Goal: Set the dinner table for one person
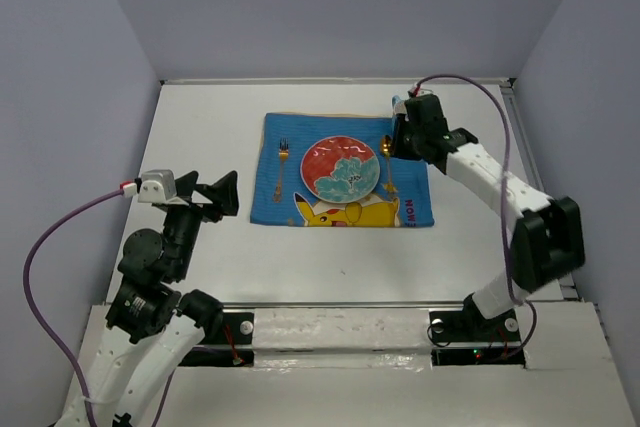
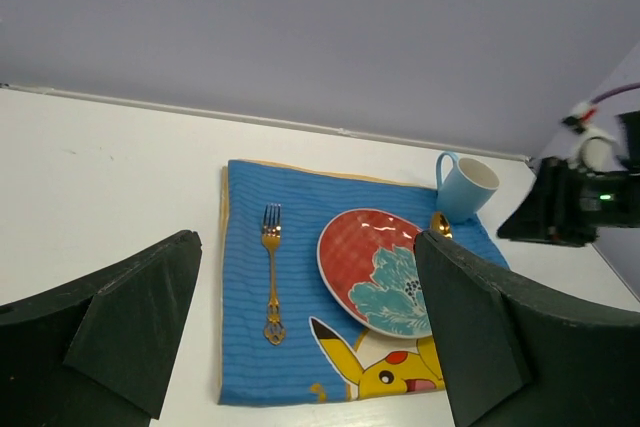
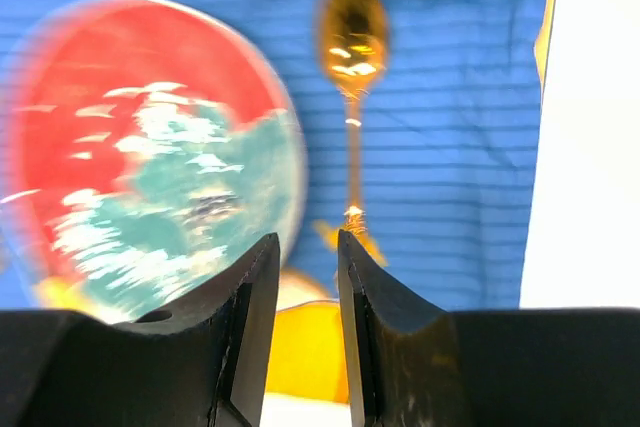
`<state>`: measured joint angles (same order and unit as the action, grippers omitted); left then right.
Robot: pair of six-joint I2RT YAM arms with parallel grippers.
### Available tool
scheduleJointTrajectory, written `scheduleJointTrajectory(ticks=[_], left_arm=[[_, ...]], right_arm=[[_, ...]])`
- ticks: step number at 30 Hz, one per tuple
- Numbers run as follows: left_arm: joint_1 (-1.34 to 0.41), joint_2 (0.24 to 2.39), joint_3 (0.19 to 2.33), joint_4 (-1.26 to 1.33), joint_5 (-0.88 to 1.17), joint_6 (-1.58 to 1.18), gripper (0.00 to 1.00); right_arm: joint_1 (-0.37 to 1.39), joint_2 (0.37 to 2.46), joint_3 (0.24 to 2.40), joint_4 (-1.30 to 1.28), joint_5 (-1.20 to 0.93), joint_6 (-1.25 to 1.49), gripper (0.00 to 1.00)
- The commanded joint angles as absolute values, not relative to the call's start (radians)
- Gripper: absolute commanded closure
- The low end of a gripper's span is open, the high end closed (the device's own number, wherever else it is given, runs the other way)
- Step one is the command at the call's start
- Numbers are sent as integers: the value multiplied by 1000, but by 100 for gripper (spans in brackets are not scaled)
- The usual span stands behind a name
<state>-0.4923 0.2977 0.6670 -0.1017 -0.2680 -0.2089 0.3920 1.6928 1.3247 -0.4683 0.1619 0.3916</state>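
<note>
The white dinner table (image 1: pixel 200 127) carries a blue cartoon-print cloth (image 1: pixel 275 202). On the cloth lie a red and teal plate (image 1: pixel 340 169), a gold fork (image 1: pixel 282 159) to its left and a gold spoon (image 3: pixel 352 77) to its right. A light blue cup (image 2: pixel 468 187) stands at the cloth's far right corner. My right gripper (image 3: pixel 306 239) is moving fast by the spoon, well above the cloth, its jaws slightly parted with nothing between them. My left gripper (image 1: pixel 232 195) stands wide open and empty, left of the cloth.
Lavender-grey walls (image 1: pixel 330 7) enclose the table on three sides. The right arm (image 1: pixel 500 197) reaches in from the right over the cloth's edge. A purple cable (image 1: pixel 60 237) loops beside the left arm.
</note>
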Motion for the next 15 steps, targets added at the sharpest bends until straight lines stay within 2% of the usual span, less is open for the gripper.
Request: scheduleJointTrajectory(ticks=[1, 3, 5, 6, 7, 8, 10, 15], left_arm=[[-468, 318, 666, -57, -268, -189, 1], [-462, 314, 667, -55, -275, -192, 1], [-453, 299, 669, -45, -278, -201, 1], [-453, 293, 669, -41, -281, -204, 1], [-446, 288, 670, -38, -278, -206, 1], [-442, 284, 675, -31, -270, -210, 1], [-431, 282, 678, -20, -259, -213, 1], [-422, 316, 707, -8, -249, -227, 1]], right_arm=[[411, 1348, 1148, -258, 89, 408, 64], [420, 1127, 1068, -206, 40, 391, 62], [420, 910, 976, -146, 44, 367, 51], [420, 908, 953, -146, 52, 367, 42], [420, 779, 933, -140, 60, 354, 31], [420, 719, 905, -141, 67, 351, 2], [420, 567, 878, -140, 95, 357, 0], [420, 397, 778, -129, 182, 399, 0]])
